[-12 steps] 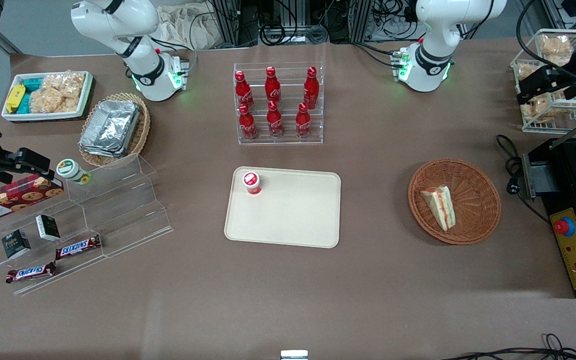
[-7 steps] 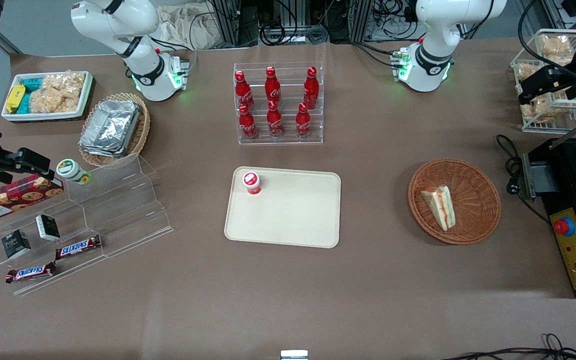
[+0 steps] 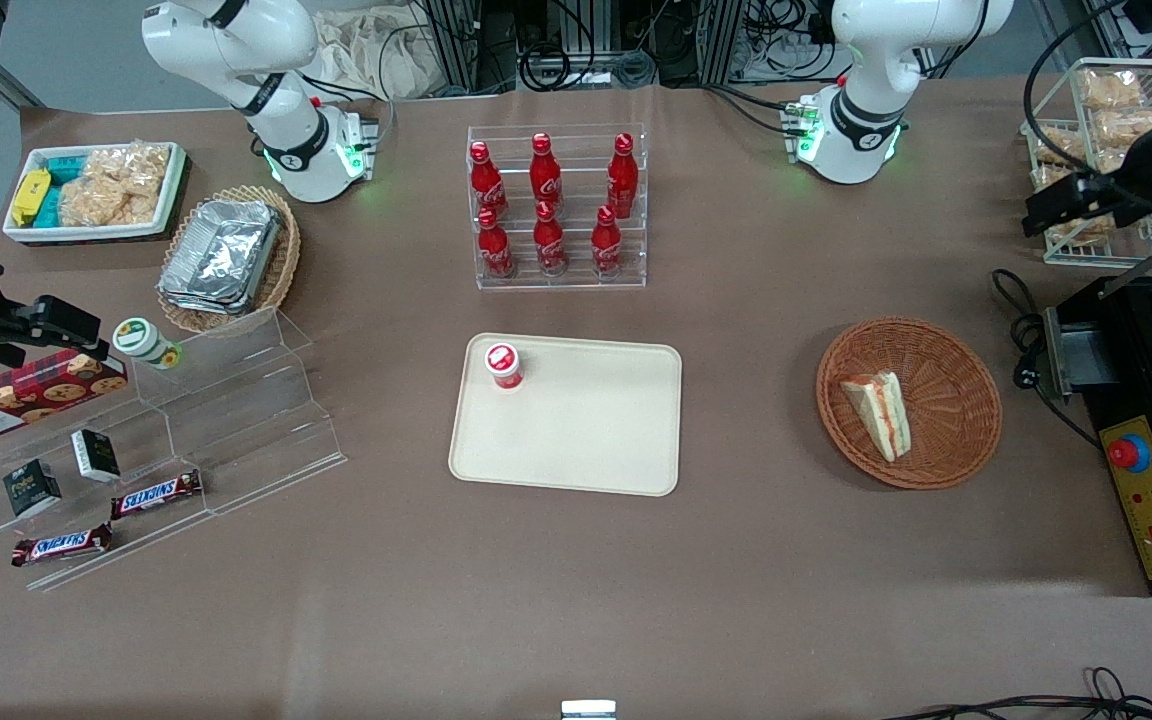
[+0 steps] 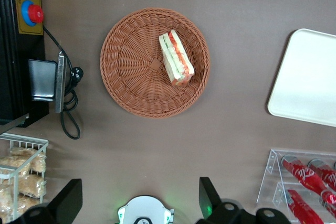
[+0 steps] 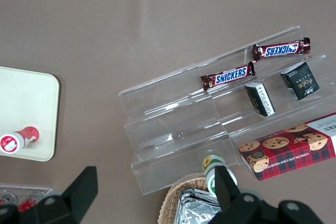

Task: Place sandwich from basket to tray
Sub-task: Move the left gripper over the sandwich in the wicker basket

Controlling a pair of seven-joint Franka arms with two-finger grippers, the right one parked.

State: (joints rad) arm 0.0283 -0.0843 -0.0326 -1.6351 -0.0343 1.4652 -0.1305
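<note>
Wicker basket (image 3: 908,402) holds the sandwich (image 3: 878,413); tray (image 3: 576,430) mid-bench; pincer (image 4: 139,203) spread, high near the working arm's bench edge.

orange-brown woven basket (image 3: 946,420), pale sandwich (image 3: 879,412) with red and green layers, cream tray (image 3: 586,430), black end effector (image 3: 1076,200)

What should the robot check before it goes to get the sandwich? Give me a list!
1. Sandwich lies in the basket, nothing on top: ok.
2. Hand open wide enough: ok, fingers spread apart.
3. Hand over the sandwich: not ok, it is high up beside the wire rack, farther from the front camera than the basket.
4. Room on the tray: ok, only a small red-capped bottle in one corner.
5. Path from basket to tray free: ok.
</note>
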